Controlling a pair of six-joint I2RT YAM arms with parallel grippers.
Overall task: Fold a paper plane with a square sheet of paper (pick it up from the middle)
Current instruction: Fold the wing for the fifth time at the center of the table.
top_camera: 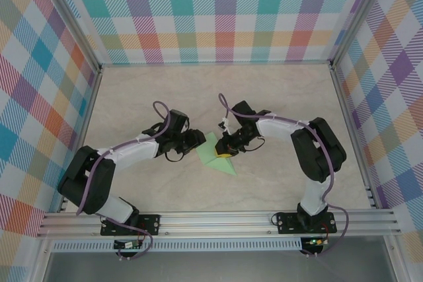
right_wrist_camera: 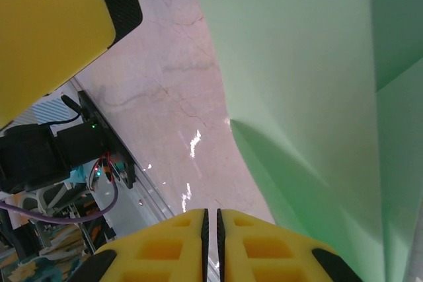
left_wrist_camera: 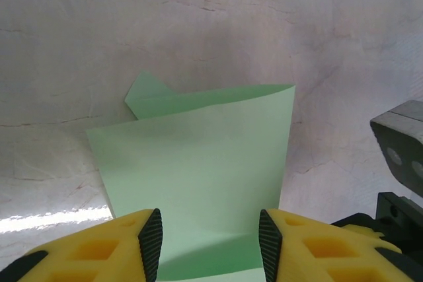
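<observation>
Lying on marbled tabletop (top_camera: 277, 97), the paper plane (top_camera: 217, 156) shows sharp creases.

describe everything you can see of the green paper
The paper plane is thin, matte, light green paper, only partly folded: a layer doubled over along one crease, a small corner flap poking out behind. It lies at the middle of the table, one point toward the near edge. The left hand is at its left edge, open; contact is unclear.

Matt paper plane (top_camera: 215, 155), glossy marbled table (top_camera: 277, 97)
</observation>
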